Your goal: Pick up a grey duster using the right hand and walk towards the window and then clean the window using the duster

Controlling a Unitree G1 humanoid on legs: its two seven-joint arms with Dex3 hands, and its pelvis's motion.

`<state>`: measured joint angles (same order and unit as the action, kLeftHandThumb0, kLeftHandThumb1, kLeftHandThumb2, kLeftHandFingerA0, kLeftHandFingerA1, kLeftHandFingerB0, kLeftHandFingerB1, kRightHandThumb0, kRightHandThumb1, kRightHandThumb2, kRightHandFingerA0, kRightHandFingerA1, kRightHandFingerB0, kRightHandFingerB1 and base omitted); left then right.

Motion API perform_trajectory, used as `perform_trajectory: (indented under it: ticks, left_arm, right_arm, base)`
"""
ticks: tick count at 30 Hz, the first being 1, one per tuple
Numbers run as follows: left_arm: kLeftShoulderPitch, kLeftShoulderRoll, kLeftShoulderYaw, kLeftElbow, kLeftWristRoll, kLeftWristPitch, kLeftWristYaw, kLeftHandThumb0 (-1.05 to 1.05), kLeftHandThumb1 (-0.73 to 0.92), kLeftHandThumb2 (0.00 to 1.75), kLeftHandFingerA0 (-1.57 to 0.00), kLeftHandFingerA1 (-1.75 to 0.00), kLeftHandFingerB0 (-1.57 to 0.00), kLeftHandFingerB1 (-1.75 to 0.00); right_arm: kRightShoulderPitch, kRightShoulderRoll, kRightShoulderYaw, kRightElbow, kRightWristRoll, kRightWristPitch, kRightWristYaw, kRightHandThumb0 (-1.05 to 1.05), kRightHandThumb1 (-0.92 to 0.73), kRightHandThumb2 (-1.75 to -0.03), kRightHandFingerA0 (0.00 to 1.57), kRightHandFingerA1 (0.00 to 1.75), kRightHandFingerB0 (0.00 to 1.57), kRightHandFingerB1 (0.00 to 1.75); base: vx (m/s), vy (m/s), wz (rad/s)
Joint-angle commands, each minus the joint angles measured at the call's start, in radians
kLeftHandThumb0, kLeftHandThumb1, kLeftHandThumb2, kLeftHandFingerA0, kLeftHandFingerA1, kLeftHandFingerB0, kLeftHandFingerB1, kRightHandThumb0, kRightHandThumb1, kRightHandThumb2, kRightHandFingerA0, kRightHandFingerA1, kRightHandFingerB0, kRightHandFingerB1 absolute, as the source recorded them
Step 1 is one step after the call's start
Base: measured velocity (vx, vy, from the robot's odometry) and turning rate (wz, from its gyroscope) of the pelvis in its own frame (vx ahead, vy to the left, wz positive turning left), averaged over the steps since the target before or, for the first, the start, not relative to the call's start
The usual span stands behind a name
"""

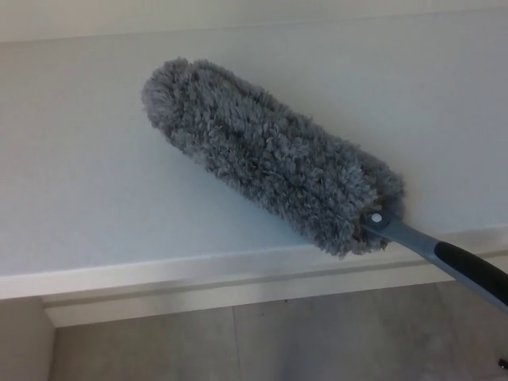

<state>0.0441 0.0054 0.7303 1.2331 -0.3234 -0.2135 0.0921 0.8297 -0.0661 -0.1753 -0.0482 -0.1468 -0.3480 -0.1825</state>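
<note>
We see the grey duster (pixel 270 155) lying slantwise across the pale window (pixel 87 182) surface, its fluffy oblong head running from upper left down to lower right. At the lower end a grey stem with a small white rivet leads into a black grip, which leaves the picture at the right edge

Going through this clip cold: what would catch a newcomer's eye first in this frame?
The fluffy grey duster head dominates the centre, slanting from upper left to lower right across a pale, frosted-looking surface. Its grey handle with a black grip runs off the right edge, so no robot hand shows. Below it a white ledge crosses the frame, with grey floor underneath.
</note>
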Motion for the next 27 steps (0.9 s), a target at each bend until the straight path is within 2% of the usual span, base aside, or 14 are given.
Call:
perform_trajectory:
  ticks: [1,2,3,4,9,14,17,26,27]
  left_arm:
    - [0.001,0.034,0.008,0.010,-0.030,-0.109,0.012,-0.20,0.63,0.82,-1.00,-1.19,-0.89,-0.89]
    - [0.000,0.034,0.011,0.008,-0.035,-0.107,0.006,-0.19,0.63,0.84,-1.06,-1.20,-0.91,-0.90]
    - [0.001,0.034,0.014,0.008,-0.040,-0.106,0.004,-0.20,0.66,0.82,-1.02,-1.19,-0.90,-0.90]
    - [0.001,0.033,0.016,0.008,-0.042,-0.106,0.005,-0.21,0.65,0.78,-1.04,-1.19,-0.90,-0.91]
    - [-0.001,0.030,0.020,0.015,-0.045,-0.109,0.009,-0.19,0.67,0.80,-0.96,-1.14,-0.87,-0.87]
    - [0.002,0.038,0.040,0.025,-0.065,-0.098,0.000,-0.18,0.63,0.82,-1.08,-1.21,-0.90,-0.88]
    - [0.007,0.037,0.036,0.028,-0.056,-0.107,0.000,-0.18,0.63,0.83,-1.04,-1.21,-0.89,-0.86]
    - [0.026,0.021,0.043,0.016,-0.055,-0.124,0.011,-0.21,0.65,0.77,-1.07,-1.19,-0.90,-0.89]
    - [0.027,0.023,0.046,0.018,-0.057,-0.120,0.010,-0.21,0.68,0.75,-1.03,-1.17,-0.86,-0.86]
  right_arm:
    - [0.376,0.049,0.037,-0.476,-0.246,-0.055,0.014,-0.76,-0.52,-0.93,0.01,0.35,0.00,0.16]
    - [0.422,0.064,0.026,-0.518,-0.269,-0.102,0.002,-0.87,-0.56,-0.93,0.02,0.18,0.00,0.07]
    - [0.464,0.096,0.009,-0.580,-0.296,-0.164,-0.022,-0.91,-0.56,-0.93,0.00,0.11,0.00,0.03]
    - [0.479,0.110,-0.001,-0.614,-0.310,-0.182,-0.030,-0.95,-0.57,-0.93,0.00,0.05,0.00,0.00]
    - [0.466,0.144,-0.067,-0.695,-0.362,-0.207,-0.066,-0.94,-0.54,-0.96,0.00,0.08,0.00,0.00]
    - [0.434,0.198,-0.153,-0.804,-0.443,-0.240,-0.111,-0.89,-0.50,-0.92,0.00,0.10,0.00,0.00]
    - [0.388,0.213,-0.180,-0.806,-0.493,-0.272,-0.149,-0.90,-0.50,-0.91,0.00,0.10,0.00,0.00]
    - [0.264,0.253,-0.133,-0.900,-0.659,-0.217,-0.101,-0.89,-0.50,-0.91,0.00,0.10,0.00,0.00]
    - [0.248,0.254,-0.125,-0.903,-0.679,-0.211,-0.092,-0.84,-0.53,-0.72,0.00,0.00,0.00,0.17]
  base:
    - [0.00,0.000,0.00]
    - [0.00,0.000,0.00]
    - [0.00,0.000,0.00]
    - [0.00,0.000,0.00]
    - [0.00,0.000,0.00]
    - [0.00,0.000,0.00]
    - [0.00,0.000,0.00]
    - [0.00,0.000,0.00]
    - [0.00,0.000,0.00]
